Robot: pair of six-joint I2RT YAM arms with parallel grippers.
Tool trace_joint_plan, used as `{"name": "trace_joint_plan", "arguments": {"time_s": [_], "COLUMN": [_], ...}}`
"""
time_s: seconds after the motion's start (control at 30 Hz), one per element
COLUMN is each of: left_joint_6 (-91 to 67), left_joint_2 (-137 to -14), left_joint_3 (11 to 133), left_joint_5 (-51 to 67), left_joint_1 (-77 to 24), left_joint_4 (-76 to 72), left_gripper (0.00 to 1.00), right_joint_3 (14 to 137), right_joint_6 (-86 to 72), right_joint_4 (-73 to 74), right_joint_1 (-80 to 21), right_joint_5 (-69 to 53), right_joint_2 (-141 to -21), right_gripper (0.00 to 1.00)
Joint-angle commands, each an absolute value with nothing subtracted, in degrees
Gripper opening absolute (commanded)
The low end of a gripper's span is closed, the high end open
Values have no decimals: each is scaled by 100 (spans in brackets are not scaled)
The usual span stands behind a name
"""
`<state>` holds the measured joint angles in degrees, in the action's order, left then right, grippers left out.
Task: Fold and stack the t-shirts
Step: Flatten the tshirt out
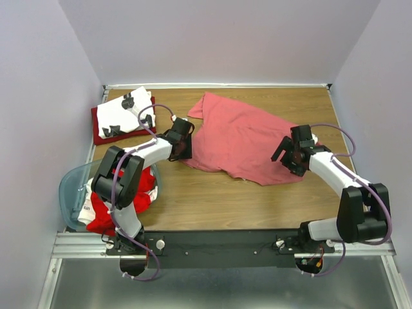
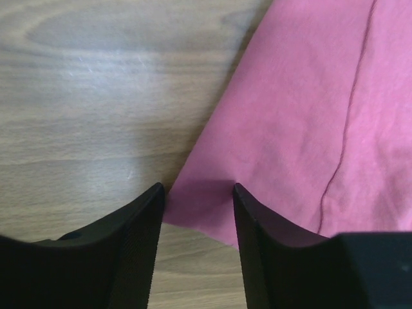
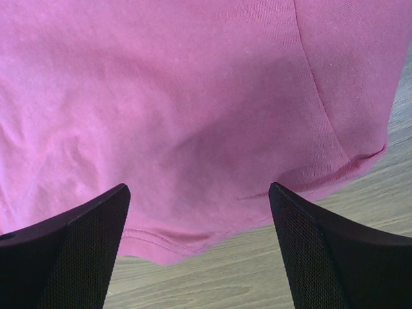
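Grab step on the salmon-pink shirt (image 1: 241,138), spread mid-surface (image 1: 212,199). My left jaws sit partly apart astride its left corner, not pinching; right jaws are wide over the right hem, empty. Next I'd need both closed on cloth, then lift and fold. Count: one pink; two stacked far left, white printed shirt (image 1: 125,108) on dark red shirt (image 1: 102,134); one tub (image 1: 69,187) with bright red shirt (image 1: 103,217) plus white cloth, number unclear.

no readable text or labels, black prints on white t-shirt (image 1: 118,113) show no legible words
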<state>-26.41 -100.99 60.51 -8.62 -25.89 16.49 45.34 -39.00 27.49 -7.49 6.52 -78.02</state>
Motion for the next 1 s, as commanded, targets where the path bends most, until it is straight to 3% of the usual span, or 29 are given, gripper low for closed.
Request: {"name": "trace_joint_plan", "arguments": {"time_s": [0.0, 0.1, 0.2, 0.23, 0.33, 0.67, 0.97], "left_joint_6": [-2716, -2751, -2777, -2777, -2786, -3022, -3516], "left_joint_2": [-10178, -10222, -10257, -10266, -10222, -9405, -9860], "left_joint_3": [5863, 5775, 5687, 5652, 5573, 5607, 7487], "left_joint_5": [-484, -264, -71, -27, 202, 1115, 2292], "left_joint_1": [-2584, -2584, -2584, -2584, -2593, -3374, -4877], "left_joint_4": [1424, 1336, 1222, 1187, 1152, 1064, 1002], "left_gripper": [53, 43, 26, 16, 0, 0, 0], "right_joint_3": [4430, 4421, 4473, 4500, 4596, 6019, 8426], "right_joint_6": [-3955, -3903, -3858, -3824, -3736, -3287, -2769], "right_joint_4": [2795, 2795, 2777, 2760, 2664, 2417, 2461], "right_joint_1": [-721, -721, -712, -703, -633, -115, -26], "right_joint_5": [843, 931, 1063, 1090, 1134, 1222, 229], "right_joint_2": [-7962, -8147, -8384, -8463, -8779, -10342, -11496], "right_gripper": [95, 96, 97, 97, 97, 97, 96]}}
